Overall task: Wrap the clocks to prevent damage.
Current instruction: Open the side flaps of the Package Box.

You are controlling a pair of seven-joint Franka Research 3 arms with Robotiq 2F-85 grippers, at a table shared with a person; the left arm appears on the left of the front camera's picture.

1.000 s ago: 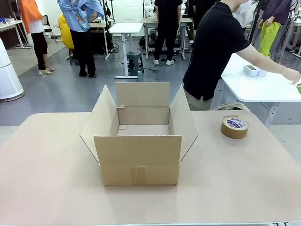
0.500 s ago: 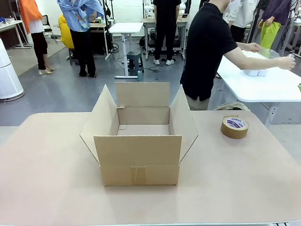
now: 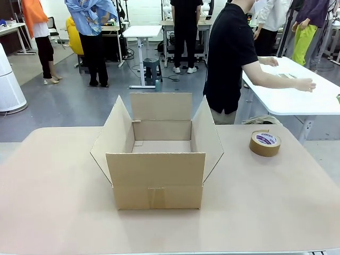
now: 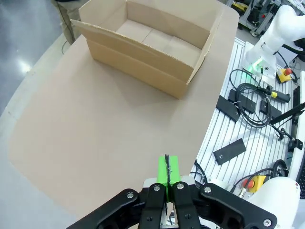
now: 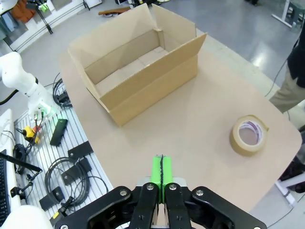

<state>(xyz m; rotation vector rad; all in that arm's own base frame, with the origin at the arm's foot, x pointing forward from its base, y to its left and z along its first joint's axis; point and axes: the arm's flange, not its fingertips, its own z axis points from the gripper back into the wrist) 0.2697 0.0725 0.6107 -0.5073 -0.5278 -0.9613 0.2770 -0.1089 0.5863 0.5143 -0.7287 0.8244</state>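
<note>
An open cardboard box stands in the middle of the tan table, flaps up and nothing inside; it shows too as the box and the box in the wrist views. No clocks or wrapping material are in view. My left gripper hovers above the table's near edge, green pads pressed together, holding nothing. My right gripper is likewise shut on nothing, above the table's edge between the box and the tape.
A roll of brown tape lies at the table's far right, also the tape. A person in a black shirt stands beyond the table, turned to a white table and reaching over it. Cables and controllers lie on the rail beside the table.
The person has straightened up and drawn the outstretched arm back over the white table. The box, tape and grippers have not moved.
</note>
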